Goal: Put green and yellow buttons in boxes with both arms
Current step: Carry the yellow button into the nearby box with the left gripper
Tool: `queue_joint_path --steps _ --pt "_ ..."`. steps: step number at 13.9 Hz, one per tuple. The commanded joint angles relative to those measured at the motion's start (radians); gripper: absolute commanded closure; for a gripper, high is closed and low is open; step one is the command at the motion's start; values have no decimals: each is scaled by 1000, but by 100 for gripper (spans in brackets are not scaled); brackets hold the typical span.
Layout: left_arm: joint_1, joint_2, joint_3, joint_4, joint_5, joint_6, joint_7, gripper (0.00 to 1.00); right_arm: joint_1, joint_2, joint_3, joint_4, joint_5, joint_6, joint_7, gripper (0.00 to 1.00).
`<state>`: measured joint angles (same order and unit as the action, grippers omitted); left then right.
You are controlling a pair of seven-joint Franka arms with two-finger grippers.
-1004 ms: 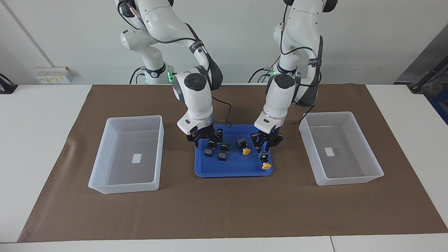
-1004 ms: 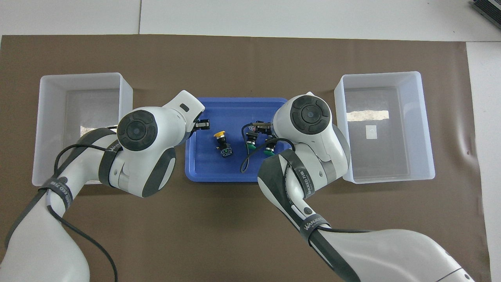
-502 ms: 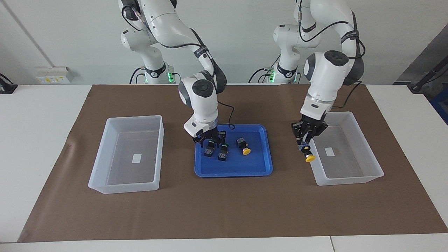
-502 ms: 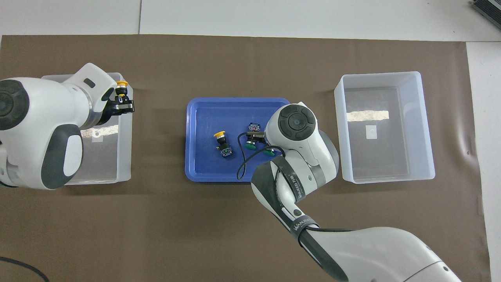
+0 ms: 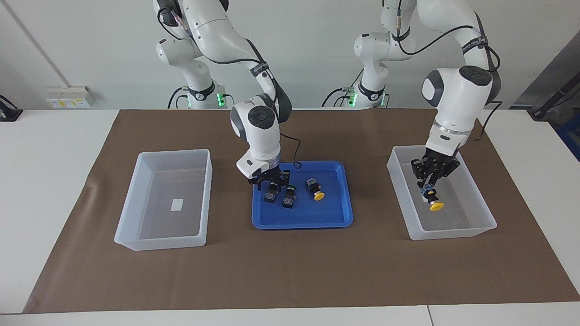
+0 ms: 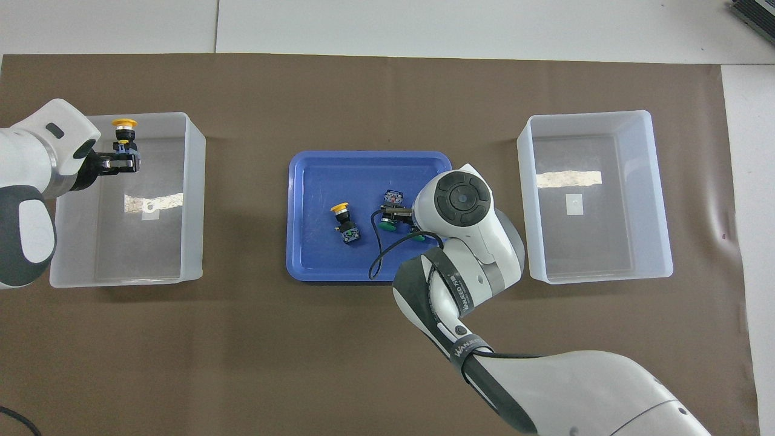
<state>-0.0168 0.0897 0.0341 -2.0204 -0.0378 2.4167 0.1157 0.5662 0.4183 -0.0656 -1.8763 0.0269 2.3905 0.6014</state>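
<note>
My left gripper is shut on a yellow button and holds it over the inside of the box at the left arm's end; the overhead view shows the same gripper, button and box. My right gripper is open and low in the blue tray, its fingers around one of the two green buttons. Two green caps show from overhead. The other yellow button lies in the tray. The box at the right arm's end holds only its label.
The tray sits mid-table between the two boxes, on a brown mat. The right arm's wrist and cable hang over the tray's side toward its own box.
My left gripper lifted a yellow button out of the tray and carried it across to over the box at its end. My right gripper stayed low at the green buttons.
</note>
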Motion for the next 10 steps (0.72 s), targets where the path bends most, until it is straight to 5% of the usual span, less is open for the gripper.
queue_joint_path --steps 1,3,6,10 --pt "37 33 -11 -17 -22 53 97 100 9 -7 0 -35 -1 44 31 31" --pt "44 88 -13 -15 -49 85 124 100 9 -7 0 -30 -1 41 34 100" --pt "44 143 -14 -3 -70 111 148 100 8 -38 0 0 1 -9 50 100" --pt "32 237 -16 54 -140 134 144 100 -47 -153 -13 106 11 -236 41 100"
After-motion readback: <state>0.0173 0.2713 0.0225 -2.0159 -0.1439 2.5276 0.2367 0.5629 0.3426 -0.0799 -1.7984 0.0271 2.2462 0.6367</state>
